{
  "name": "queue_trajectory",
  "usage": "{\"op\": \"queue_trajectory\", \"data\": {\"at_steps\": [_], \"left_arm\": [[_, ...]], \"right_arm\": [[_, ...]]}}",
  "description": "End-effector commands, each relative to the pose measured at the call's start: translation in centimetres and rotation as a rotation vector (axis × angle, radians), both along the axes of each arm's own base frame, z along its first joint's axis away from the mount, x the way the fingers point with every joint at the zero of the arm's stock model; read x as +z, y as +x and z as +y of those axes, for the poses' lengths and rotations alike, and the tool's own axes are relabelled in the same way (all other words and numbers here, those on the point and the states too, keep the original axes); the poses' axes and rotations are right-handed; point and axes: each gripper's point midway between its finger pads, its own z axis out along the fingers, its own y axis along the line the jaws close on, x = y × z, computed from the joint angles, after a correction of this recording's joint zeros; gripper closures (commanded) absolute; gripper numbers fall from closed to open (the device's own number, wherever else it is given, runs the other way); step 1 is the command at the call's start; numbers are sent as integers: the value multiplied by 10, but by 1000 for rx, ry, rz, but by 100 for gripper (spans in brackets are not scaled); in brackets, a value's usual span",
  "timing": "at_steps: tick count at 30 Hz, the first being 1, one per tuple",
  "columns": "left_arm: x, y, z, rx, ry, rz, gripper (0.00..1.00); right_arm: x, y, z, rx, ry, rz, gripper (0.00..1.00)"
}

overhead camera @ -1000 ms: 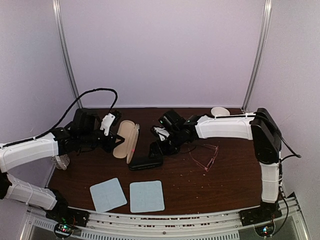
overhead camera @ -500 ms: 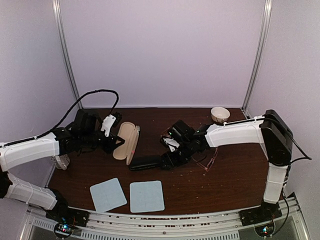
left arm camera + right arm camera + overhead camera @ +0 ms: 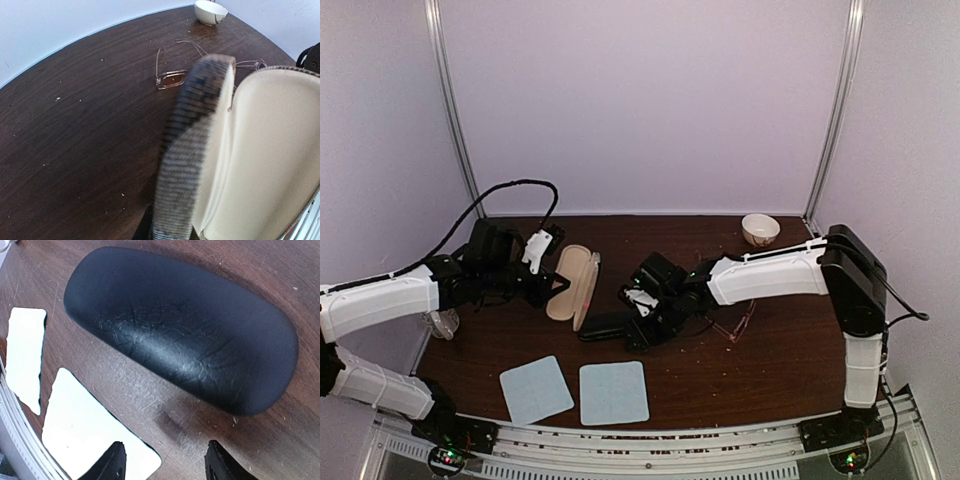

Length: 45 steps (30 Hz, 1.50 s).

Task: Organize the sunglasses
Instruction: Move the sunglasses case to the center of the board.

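Right tool (image 3: 165,462) spread above black case (image 3: 185,325); left tool (image 3: 548,284) pinches open case (image 3: 265,150). Both sunglasses (image 3: 170,80) lie on bench (image 3: 720,380), not yet cased.

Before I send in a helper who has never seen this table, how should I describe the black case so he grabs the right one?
Look at the dark wooden table, near its middle, just beyond the two pale blue cloths. The black case lies flat and closed, an oblong with rounded ends; the open tan case beside it shows a cream lining.
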Motion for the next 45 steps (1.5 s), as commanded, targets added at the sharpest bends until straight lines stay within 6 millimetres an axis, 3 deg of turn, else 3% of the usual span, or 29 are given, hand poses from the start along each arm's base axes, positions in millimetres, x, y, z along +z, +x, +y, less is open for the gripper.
{"op": "queue_trajectory", "data": {"at_steps": [1, 8, 13, 33, 39, 45], "left_arm": [[18, 7, -7, -6, -50, -40, 100], [19, 7, -9, -10, -53, -44, 100], [17, 8, -9, -10, -52, -39, 100], [13, 9, -8, -2, -43, -36, 100], [12, 9, -7, 1, -37, -31, 100], [11, 9, -6, 6, -26, -24, 100]], "right_arm": [[-2, 6, 7, 15, -30, -21, 46], [-6, 6, 32, 71, -22, -25, 47], [-6, 17, 43, 69, -24, -50, 48], [7, 88, 95, 62, 37, -193, 49], [27, 106, 113, 67, 121, -225, 49], [48, 99, 104, 85, 175, -238, 49]]}}
